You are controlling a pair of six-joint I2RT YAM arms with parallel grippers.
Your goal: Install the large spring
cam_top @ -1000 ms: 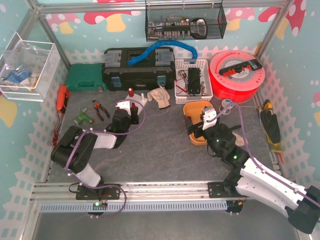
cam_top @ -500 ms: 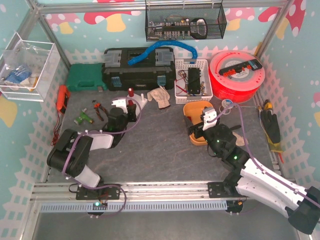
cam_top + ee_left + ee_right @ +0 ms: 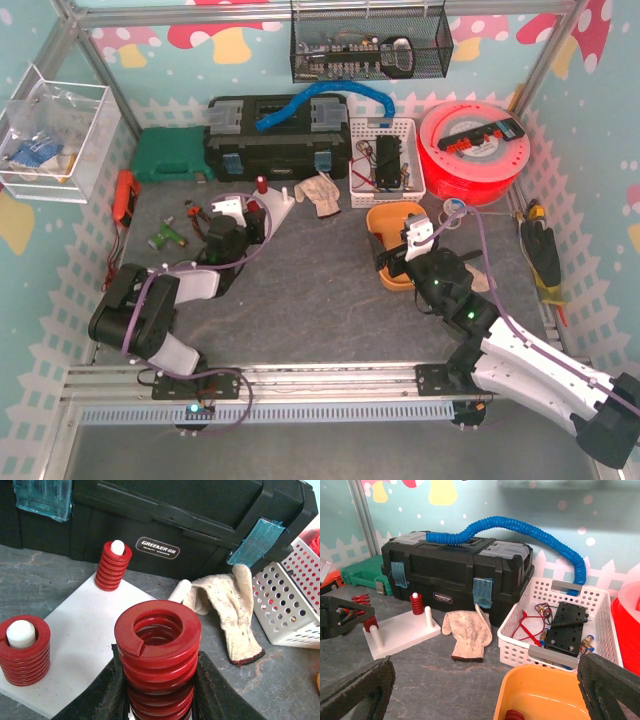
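While the left end effector [image 3: 159, 692] is closed on the large red coil spring [image 3: 157, 645], its two black fingers [image 3: 112, 692] press the lower coils from both sides and the spring stands upright between them. The spring sits on no peg; in the left wrist view it is in front of the white flat base plate [image 3: 90, 615], near its edge. On this plate a small red spring [image 3: 112, 566] is around a white peg at the far corner, and a wider red spring [image 3: 22, 652] is around another white peg at the left. The right wrist view shows also two bare white pegs [image 3: 376, 636] on the plate. Behind the plate is the black plastic toolbox [image 3: 165, 515], and a beige cloth glove [image 3: 225, 610] lies on the grey surface [image 3: 40, 575] beside it. The right end effector [image 3: 482, 690] is wide open and holds nothing, above the orange bowl [image 3: 555, 695].
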